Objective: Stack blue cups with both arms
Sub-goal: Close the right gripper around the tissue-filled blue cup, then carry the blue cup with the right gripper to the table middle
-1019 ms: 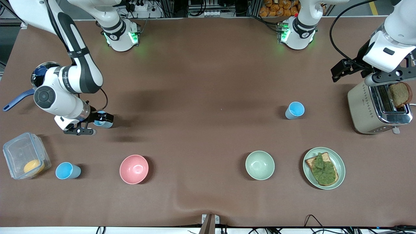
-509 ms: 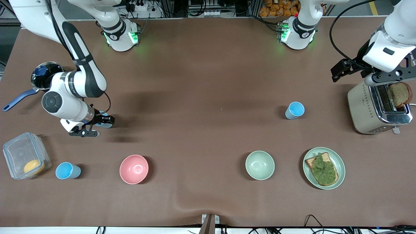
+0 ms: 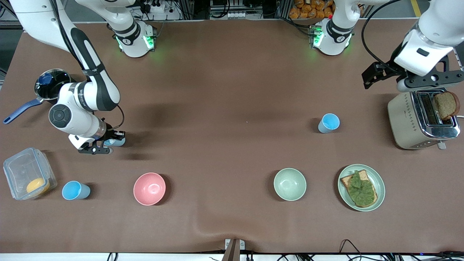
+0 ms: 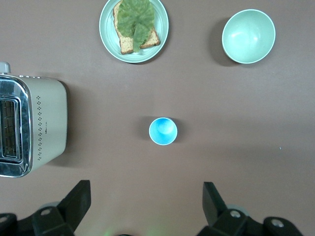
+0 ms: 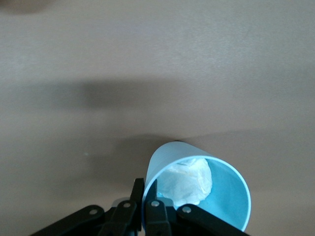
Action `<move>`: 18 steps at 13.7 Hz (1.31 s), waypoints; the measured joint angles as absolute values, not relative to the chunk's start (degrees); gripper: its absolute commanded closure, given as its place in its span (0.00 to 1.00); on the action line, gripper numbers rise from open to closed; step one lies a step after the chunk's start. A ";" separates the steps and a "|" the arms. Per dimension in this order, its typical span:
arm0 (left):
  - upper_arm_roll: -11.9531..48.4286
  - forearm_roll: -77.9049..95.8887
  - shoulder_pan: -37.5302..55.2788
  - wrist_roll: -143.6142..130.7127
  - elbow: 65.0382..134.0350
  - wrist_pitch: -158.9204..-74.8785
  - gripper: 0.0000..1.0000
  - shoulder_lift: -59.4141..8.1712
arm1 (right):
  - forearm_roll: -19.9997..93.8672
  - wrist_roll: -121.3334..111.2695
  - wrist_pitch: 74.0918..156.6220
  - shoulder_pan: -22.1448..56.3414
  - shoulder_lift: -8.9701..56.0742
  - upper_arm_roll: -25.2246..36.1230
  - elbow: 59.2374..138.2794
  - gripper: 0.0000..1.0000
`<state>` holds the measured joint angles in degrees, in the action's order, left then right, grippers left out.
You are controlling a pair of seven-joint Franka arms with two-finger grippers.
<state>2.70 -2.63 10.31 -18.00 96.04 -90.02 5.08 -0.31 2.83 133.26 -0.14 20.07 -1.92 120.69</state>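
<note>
The blue cup [image 5: 197, 189] that the right pincer [image 3: 108, 142] works on stands on the table [image 3: 232, 90] toward the right arm's end, farther from the front camera than the pink bowl [image 3: 149, 188]. In the right wrist view the two fingers are pressed together on the cup's rim wall, one inside and one outside, so the pincer is closed on this cup. The cup leans a little in that view.

Two more blue cups stand free: one [image 3: 75, 190] just beside the clear food box [image 3: 28, 178], and one [image 3: 329, 123] toward the left arm's end, between the toaster [image 3: 420, 119] and the middle of the table. The left pincer [image 4: 145, 206] hangs over the table near the toaster with its fingers wide apart and holds nothing; this free cup is seen straight below it in the left wrist view.

To do this step well, I think the right arm should lift straight up and slowly, because a grip on a thin rim can let the cup swing or slip. It should keep the cup upright while it carries it.
</note>
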 measured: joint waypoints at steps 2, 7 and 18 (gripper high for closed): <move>2.63 -2.63 9.36 -18.00 96.06 -90.01 0.00 5.07 | -0.31 2.81 125.38 1.64 19.24 -2.29 116.61 1.00; 2.64 -2.63 8.82 -18.00 96.09 -89.99 0.00 5.06 | 1.04 5.67 116.12 9.00 18.43 -2.81 104.28 1.00; 2.56 -2.63 8.56 -18.00 96.16 -89.96 0.00 4.94 | -3.55 53.13 116.49 36.67 40.20 -2.61 79.02 1.00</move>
